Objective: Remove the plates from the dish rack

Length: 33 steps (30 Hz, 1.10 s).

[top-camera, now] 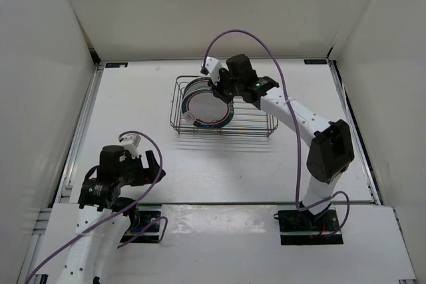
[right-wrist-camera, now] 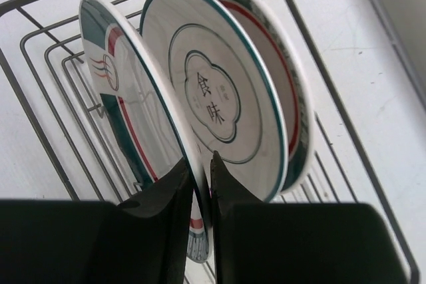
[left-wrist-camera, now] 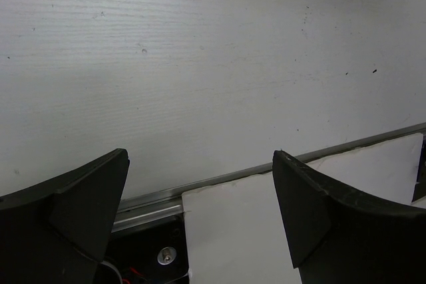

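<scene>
- Currently the dish rack (top-camera: 261,123) sits toward the far edge of the table (top-camera: 200,171), roughly midway between its left and right edges.
- Three plates (top-camera: 208,108) stand on edge, packed close together, in the rack's left end; the right end holds nothing but wire.
- From the right wrist, a teal-banded plate (right-wrist-camera: 110,78) with red stripes is on the left. Beside it a middle plate (right-wrist-camera: 213,98) shows its underside with printed characters, and a third plate (right-wrist-camera: 289,84) with a red ring is behind that.
- The right gripper (right-wrist-camera: 202,164) reaches over the rack, its fingers drawn narrow with the teal-banded plate's rim pinched between them.
- The left gripper (left-wrist-camera: 200,217) hangs low over the table's near left corner, well apart from the rack, with its fingers spread wide and nothing between them.
</scene>
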### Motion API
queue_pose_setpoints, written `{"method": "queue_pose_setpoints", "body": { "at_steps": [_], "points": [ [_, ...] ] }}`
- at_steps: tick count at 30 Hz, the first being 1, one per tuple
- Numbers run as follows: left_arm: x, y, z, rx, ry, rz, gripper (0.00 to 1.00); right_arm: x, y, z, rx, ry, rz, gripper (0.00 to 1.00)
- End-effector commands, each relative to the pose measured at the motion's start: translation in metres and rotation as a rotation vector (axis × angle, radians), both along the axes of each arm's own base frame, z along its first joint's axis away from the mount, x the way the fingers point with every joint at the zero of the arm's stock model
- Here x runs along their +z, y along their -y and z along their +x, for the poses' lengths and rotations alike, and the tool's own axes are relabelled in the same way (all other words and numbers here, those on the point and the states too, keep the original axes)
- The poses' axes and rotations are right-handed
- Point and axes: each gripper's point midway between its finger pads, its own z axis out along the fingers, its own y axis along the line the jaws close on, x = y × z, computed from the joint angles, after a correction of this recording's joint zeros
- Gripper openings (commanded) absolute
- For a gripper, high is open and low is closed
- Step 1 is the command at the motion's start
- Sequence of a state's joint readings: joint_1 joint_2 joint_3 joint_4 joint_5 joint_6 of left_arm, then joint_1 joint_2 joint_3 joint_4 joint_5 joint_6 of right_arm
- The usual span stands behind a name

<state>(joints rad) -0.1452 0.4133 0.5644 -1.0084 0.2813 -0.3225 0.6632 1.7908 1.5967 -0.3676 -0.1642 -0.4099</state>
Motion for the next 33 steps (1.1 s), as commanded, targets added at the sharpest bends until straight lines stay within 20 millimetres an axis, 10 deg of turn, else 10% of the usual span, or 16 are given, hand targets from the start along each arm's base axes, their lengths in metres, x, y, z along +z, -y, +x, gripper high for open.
{"method": "queue_pose_setpoints", "body": {
  "at_steps": [1,10,21,28,33],
  "points": [
    [0.002,0.003,0.004,-0.017,0.019,-0.015,1.0,0.075,0.006,0.014,-0.07,0.182,0.116,0.16],
    [0.003,0.004,0.003,-0.017,0.022,-0.017,1.0,0.109,0.021,0.009,-0.089,0.287,0.13,0.16],
    [0.002,0.004,0.003,-0.016,0.02,-0.02,1.0,0.202,0.059,-0.029,-0.165,0.409,0.299,0.0],
    [0.003,0.004,0.004,-0.015,0.027,-0.022,1.0,0.166,0.076,-0.028,-0.229,0.385,0.217,0.09],
    [0.002,0.004,0.004,-0.015,0.021,-0.022,1.0,0.082,0.089,-0.015,-0.198,0.383,-0.012,0.35]
  ]
}}
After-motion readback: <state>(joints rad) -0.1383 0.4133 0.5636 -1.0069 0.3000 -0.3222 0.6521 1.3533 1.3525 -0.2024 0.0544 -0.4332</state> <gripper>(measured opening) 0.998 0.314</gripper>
